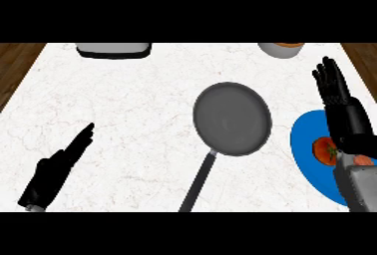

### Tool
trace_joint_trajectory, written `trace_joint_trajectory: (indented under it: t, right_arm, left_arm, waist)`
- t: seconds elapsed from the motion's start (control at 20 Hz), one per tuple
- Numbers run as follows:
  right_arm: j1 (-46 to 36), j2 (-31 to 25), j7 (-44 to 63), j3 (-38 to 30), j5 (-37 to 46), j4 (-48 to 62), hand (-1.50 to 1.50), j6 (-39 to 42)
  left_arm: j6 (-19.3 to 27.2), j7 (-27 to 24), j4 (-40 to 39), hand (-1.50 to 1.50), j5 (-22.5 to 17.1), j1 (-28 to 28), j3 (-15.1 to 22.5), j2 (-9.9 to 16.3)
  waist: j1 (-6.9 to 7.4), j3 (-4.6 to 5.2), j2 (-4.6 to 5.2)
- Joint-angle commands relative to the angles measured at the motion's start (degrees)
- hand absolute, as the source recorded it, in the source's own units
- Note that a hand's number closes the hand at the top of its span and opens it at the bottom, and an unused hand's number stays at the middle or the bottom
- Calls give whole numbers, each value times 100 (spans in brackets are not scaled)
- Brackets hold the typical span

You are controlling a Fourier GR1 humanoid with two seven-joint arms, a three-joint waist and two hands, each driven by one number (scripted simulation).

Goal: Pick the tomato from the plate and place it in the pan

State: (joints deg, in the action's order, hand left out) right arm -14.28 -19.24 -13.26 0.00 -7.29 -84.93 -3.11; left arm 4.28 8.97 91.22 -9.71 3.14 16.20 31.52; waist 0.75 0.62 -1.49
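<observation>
A red tomato (pixel 323 150) lies on a blue plate (pixel 305 144) at the right edge of the white counter. My right hand (pixel 343 112) hovers over the plate with fingers straight, pointing away from me; its wrist covers the tomato's right side. A dark grey pan (pixel 232 118) sits in the middle of the counter, its handle (pixel 199 181) running toward me. My left hand (pixel 56 167) rests open at the lower left, well away from the pan.
A grey and black appliance (pixel 114 49) stands at the back edge, left of centre. A pale cup (pixel 281 49) stands at the back right. Brown wood floor shows past both sides of the counter.
</observation>
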Motion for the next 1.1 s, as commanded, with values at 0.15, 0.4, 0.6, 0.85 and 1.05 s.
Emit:
trace_joint_trajectory:
  t: [0.15,0.4,0.6,0.85,1.05]
  right_arm:
    - [-194,-956,-516,-266,-1226,-511,150,2223]
    - [446,-2140,-2174,-1338,-404,281,150,2475]
    - [1250,-2734,-3836,-1757,236,980,-150,2897]
    - [1223,-3570,-4978,-2007,1003,1868,-150,2626]
    - [1213,-3566,-5371,-1682,1424,1753,-150,2189]
  left_arm:
    - [676,-239,161,0,-397,-344,-783,-576]
    - [915,-88,229,0,-879,-720,-1188,-932]
    - [982,-141,50,0,-786,-784,-1131,-1064]
    - [906,59,108,0,-851,-1022,-1129,-1068]
    - [907,-19,-170,0,-738,-1140,-1074,-1224]
  waist:
    - [-76,-68,99]
    - [-253,-91,166]
    - [-250,-88,182]
    - [-77,-85,191]
    - [-82,-69,170]
